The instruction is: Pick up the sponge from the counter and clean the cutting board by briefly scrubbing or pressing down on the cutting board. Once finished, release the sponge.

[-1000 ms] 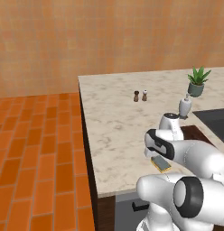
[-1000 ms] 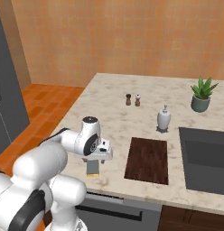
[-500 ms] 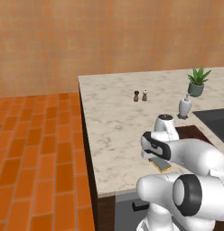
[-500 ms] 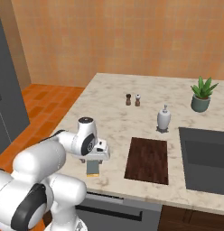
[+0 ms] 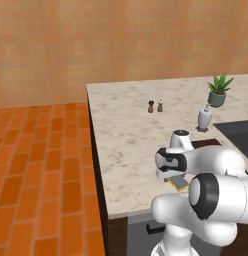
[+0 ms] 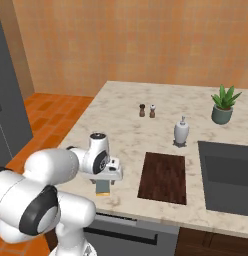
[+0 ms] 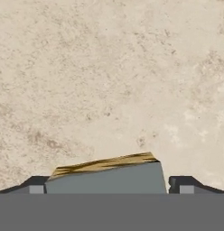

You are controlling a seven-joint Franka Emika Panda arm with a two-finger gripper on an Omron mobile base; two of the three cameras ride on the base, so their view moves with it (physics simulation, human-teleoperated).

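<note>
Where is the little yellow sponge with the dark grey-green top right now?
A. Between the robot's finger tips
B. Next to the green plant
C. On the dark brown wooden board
A: in the hand view the sponge sits between the two dark fingertips of the gripper, left of the cutting board.

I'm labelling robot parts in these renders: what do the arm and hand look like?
The arm is made of glossy white rounded shells with dark grey to black rings at the joints, and one joint ends in a round dark cap. The hand has a boxy white body with dark patches. Its fingertips are small and dark. No cables or markings show.
</note>
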